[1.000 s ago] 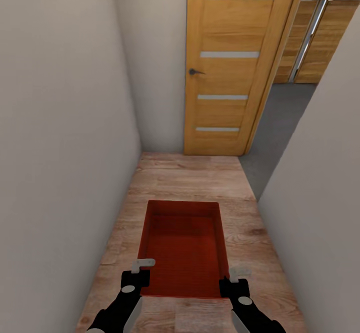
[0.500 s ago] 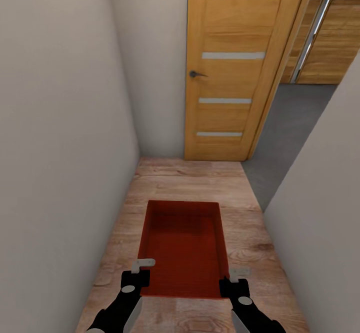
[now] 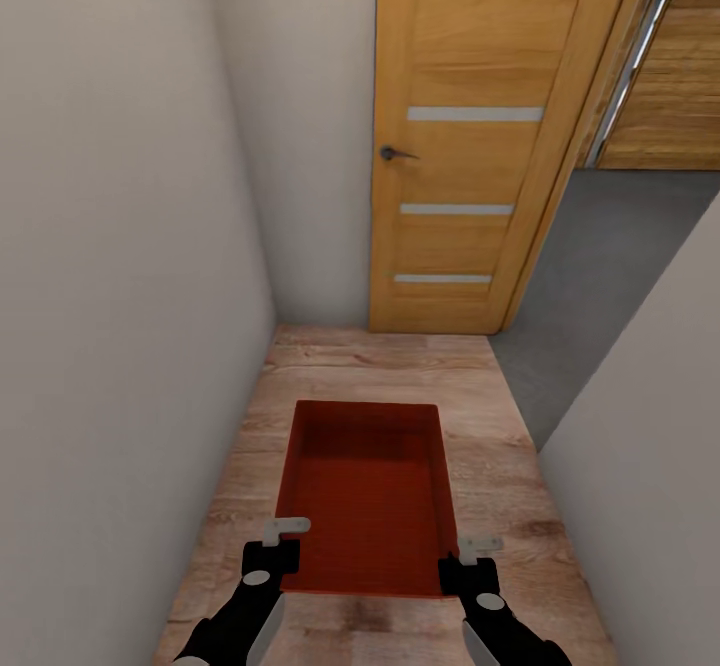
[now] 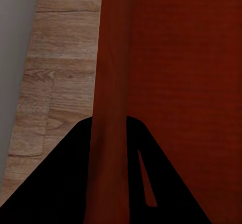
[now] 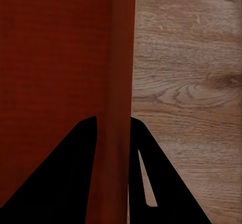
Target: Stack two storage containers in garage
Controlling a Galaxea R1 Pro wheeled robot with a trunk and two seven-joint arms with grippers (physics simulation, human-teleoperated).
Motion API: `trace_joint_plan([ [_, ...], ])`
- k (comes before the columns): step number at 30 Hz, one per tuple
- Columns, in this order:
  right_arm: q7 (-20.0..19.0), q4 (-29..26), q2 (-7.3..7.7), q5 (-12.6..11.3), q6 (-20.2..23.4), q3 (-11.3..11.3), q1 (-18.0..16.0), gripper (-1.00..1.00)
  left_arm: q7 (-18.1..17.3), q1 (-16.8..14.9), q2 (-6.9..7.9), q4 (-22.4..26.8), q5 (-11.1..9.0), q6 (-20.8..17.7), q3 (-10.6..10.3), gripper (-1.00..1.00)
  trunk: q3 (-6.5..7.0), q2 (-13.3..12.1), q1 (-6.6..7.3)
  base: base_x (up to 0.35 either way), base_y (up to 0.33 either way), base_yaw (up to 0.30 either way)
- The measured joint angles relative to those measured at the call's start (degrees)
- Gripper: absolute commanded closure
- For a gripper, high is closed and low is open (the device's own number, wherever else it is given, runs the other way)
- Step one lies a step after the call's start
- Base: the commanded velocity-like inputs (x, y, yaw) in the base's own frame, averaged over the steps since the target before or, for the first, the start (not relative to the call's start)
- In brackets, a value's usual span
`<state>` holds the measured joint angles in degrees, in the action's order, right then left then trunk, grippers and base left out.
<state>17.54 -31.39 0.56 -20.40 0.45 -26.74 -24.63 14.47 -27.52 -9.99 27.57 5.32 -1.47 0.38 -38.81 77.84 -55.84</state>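
forward travel noted: wooden door and grey floor sit nearer than a second ago. storage container is carried level over plank flooring, apparently for transport to the garage. left gripper and right gripper each pinch a side wall.

An orange-red storage container, shallow, rectangular and lidless with a finely ribbed bottom, is hanging level above the light wood-plank floor, its long axis pointing ahead toward a dark grey floor beyond.
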Motion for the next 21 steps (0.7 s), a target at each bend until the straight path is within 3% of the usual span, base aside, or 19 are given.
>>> trace_joint_plan([
  [21,0.00,0.00,0.00,0.00,0.01,0.00,0.00,1.00,-0.01,0.00,0.00,0.00,0.00,0.00,0.02,1.00,0.00,0.00,0.00,0.334,0.000,0.000],
])
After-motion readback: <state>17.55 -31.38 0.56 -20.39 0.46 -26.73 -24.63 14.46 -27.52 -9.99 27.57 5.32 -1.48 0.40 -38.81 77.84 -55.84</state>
